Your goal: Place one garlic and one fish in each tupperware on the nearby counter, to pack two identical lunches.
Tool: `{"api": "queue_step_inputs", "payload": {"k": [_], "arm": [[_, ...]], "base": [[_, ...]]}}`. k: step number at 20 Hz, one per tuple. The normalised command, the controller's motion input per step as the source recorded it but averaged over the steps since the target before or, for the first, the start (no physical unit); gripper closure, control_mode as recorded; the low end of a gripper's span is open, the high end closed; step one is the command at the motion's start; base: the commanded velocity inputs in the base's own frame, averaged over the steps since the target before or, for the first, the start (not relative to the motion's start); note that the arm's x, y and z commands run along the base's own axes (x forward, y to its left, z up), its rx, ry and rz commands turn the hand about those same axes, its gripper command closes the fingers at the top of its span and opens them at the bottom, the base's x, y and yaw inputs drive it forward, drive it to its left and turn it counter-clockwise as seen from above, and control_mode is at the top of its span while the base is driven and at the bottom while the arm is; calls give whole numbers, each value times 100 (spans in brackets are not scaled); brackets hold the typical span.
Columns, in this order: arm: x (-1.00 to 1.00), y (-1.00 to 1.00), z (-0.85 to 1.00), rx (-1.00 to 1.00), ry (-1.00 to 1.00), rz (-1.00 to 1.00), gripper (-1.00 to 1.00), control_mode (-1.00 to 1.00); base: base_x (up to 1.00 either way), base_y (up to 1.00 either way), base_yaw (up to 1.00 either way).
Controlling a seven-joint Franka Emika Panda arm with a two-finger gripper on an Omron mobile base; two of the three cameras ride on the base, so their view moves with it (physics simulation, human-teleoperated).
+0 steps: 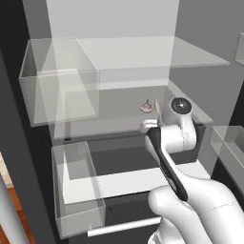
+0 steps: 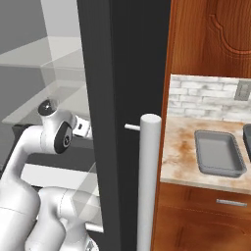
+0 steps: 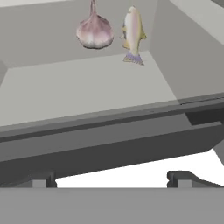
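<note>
A pale pinkish garlic [image 3: 95, 31] and a slim beige-silver fish [image 3: 133, 33] lie side by side far back on a grey glassy shelf [image 3: 87, 87]. The same garlic [image 1: 146, 106] is small in the left base view, just beyond the arm's wrist. My gripper [image 3: 111, 180] is open with nothing between its fingers, held low in front of the shelf's edge and well short of both. A lighter grey tupperware [image 2: 219, 153] sits on the mottled counter [image 2: 179, 147]. The corner of a darker one [image 2: 247, 137] is cut by the right edge. The red-orange fish and the second garlic are out of view.
Clear see-through bins stand at the upper left [image 1: 59, 81] and lower left [image 1: 76, 190]. A dark upright panel [image 2: 122, 122] and a white vertical bar [image 2: 148, 181] separate the shelves from the counter. A white handle [image 1: 124, 227] runs below the arm.
</note>
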Motion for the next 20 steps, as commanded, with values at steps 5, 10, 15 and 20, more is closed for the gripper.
{"api": "queue_step_inputs", "payload": {"k": [5,10,15,20], "arm": [[40,0,16,0,3,0,-100,-100],[41,-13,1,0,0,-2,-100,-100],[43,-26,0,0,0,-5,-100,-100],[48,-22,-4,0,0,-5,-100,-100]], "base": [[0,0,0],[0,0,0],[0,0,0],[0,0,0]]}}
